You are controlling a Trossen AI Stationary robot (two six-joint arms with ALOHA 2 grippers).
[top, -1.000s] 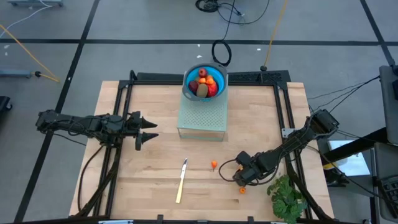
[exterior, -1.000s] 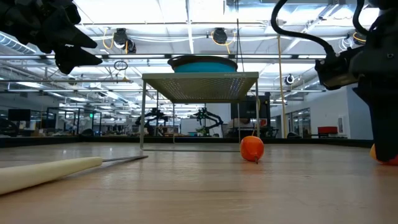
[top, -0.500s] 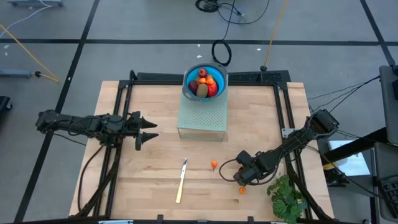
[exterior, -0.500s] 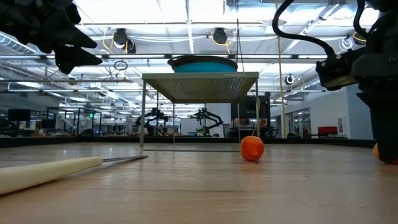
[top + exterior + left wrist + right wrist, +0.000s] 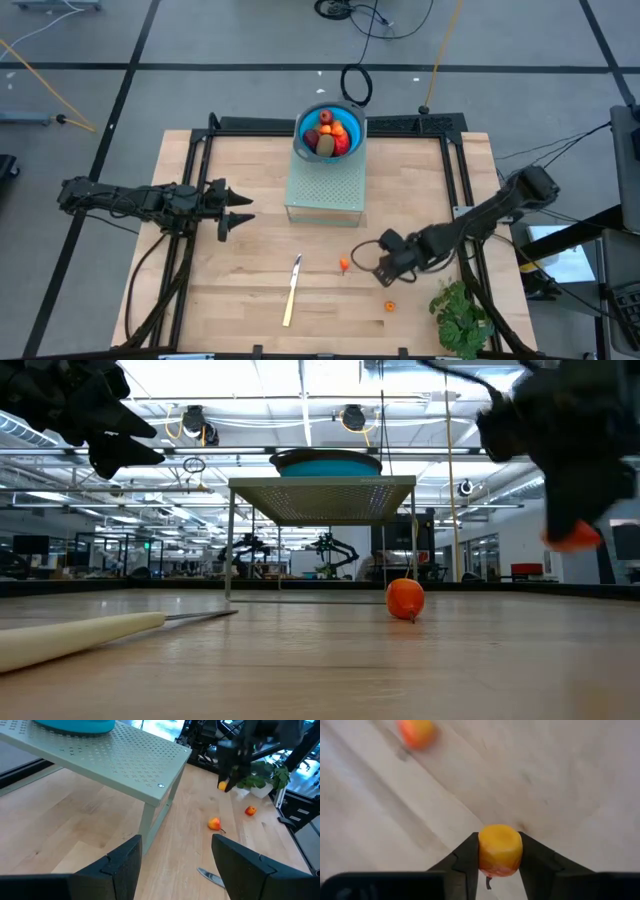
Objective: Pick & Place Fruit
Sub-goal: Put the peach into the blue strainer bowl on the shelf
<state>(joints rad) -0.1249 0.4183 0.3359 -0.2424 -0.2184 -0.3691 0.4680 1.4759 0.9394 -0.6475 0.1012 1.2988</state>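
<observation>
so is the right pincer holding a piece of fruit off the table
Yes, the right pincer is clamped on a small orange fruit, and the low view shows it lifted above the wood.

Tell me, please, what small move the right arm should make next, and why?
Probably carry on toward the blue bowl on the rack: the right gripper is shut on a small orange fruit, lifted off the table, and other fruit sits there.

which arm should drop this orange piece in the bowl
Right. Its gripper already holds an orange piece lifted off the table, while the left gripper hangs open and empty, left of the bowl.
</observation>
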